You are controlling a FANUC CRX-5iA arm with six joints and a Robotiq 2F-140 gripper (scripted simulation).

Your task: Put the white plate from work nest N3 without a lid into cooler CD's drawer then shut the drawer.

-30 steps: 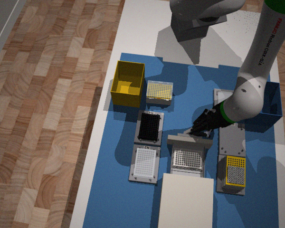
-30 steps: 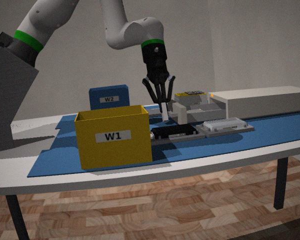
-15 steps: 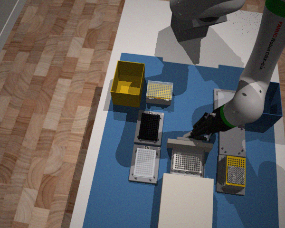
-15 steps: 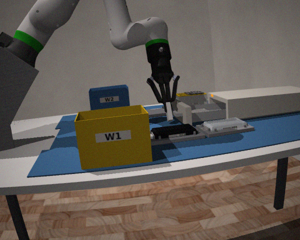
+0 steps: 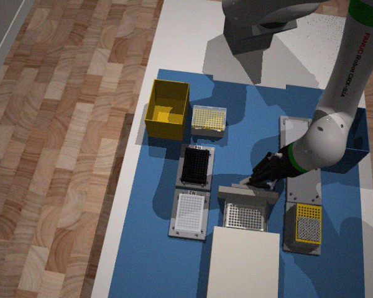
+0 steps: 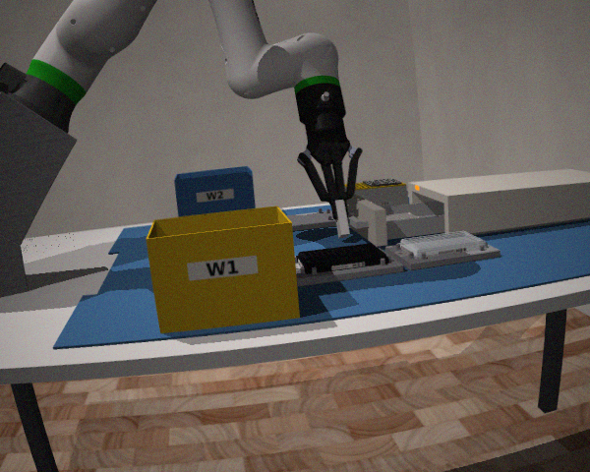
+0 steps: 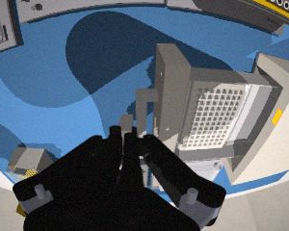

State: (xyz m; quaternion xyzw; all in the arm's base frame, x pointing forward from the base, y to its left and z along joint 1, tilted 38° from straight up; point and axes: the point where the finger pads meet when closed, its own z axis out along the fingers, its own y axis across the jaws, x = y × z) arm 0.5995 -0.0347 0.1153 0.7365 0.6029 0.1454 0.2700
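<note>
1. The white plate (image 5: 244, 217) lies in the drawer (image 5: 224, 205) of the cooler CD (image 5: 242, 266), low and centre in the top view. It sits flat, wells up, long side across the drawer, so the placing step looks done.
2. The drawer stands partly out of the housing and the amber lamp (image 6: 416, 188) glows in the exterior view; shutting it all the way is what remains.
3. The tool (image 5: 253, 181) is clenched with nothing between its fingers. Its tips sit just beside the drawer's front panel (image 5: 247, 191), on the side toward the arm's base, apparently placed to push; contact cannot be told.
4. The nest (image 5: 304, 189) to the right of the drawer is bare in the top view, most likely N3.
5. Left of the drawer a second white plate (image 5: 189, 213) sits in nest N2 (image 5: 191, 192), with a black plate (image 5: 195, 165) in the nest above it.
6. A tip box (image 5: 209, 119) and the yellow bin W1 (image 5: 166, 108) stand in the upper left of the mat; the blue bin W2 (image 5: 362, 141) is at the right edge, under the arm.
7. A yellow rack (image 5: 308, 223) stands right of the drawer. Nothing appears to block the drawer's path; the housing could shift under a hard push.
</note>
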